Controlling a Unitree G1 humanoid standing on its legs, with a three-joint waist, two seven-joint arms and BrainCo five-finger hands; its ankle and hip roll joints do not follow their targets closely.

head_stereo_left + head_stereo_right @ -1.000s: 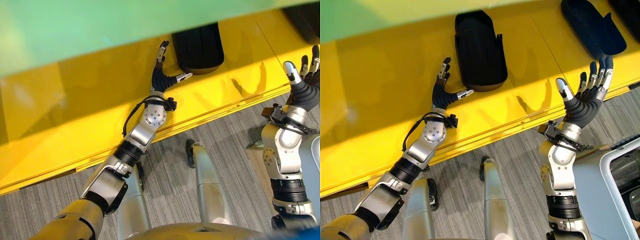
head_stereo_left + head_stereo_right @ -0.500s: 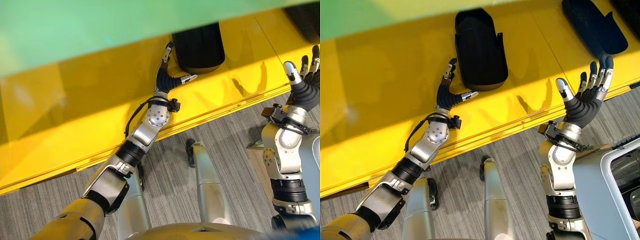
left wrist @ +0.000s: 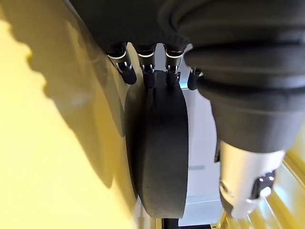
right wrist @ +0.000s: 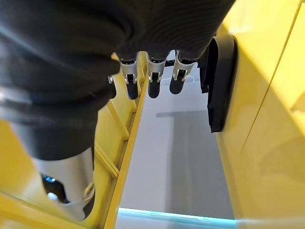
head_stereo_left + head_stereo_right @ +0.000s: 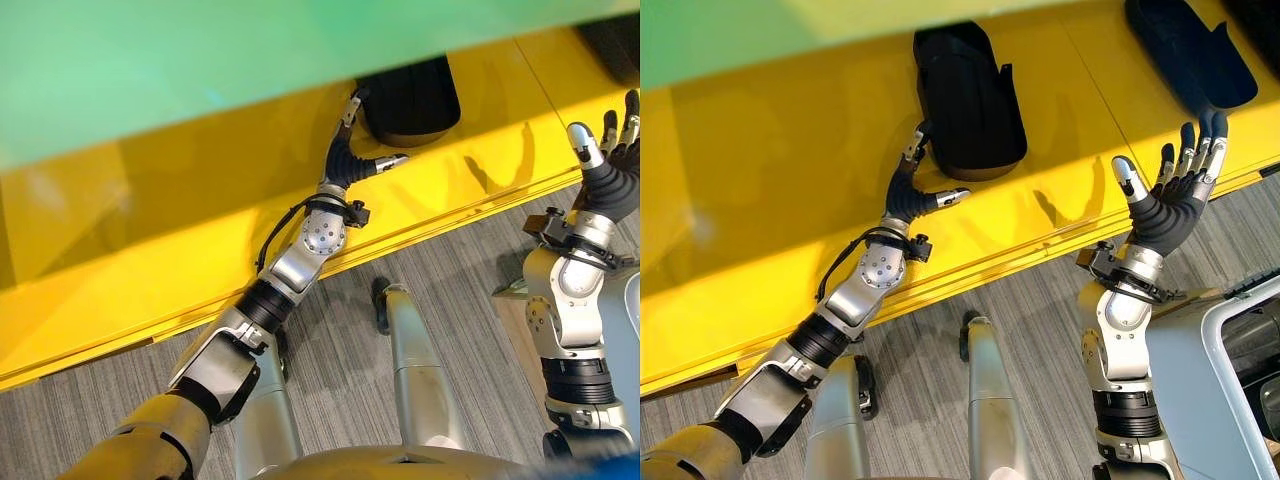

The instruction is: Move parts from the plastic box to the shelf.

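A long black moulded part (image 5: 970, 100) lies on the yellow shelf (image 5: 770, 180). My left hand (image 5: 910, 192) is open beside the part's left side, with its straight fingers (image 3: 147, 71) right at the part's (image 3: 162, 152) edge and its thumb pointing along the near end. A second black part (image 5: 1185, 50) lies further right on the shelf. My right hand (image 5: 1168, 205) is open and empty, raised with spread fingers above the shelf's front edge, short of that second part (image 4: 221, 81). The grey plastic box (image 5: 1240, 360) stands at the lower right.
A green board (image 5: 200, 70) hangs over the back of the shelf and hides part of it. The shelf's front lip (image 5: 1040, 245) runs diagonally above grey striped carpet (image 5: 930, 330). Bare yellow shelf lies to the left of the first part.
My left hand has slid right along the shelf, up to the left side of the black part. The right hand has held still.
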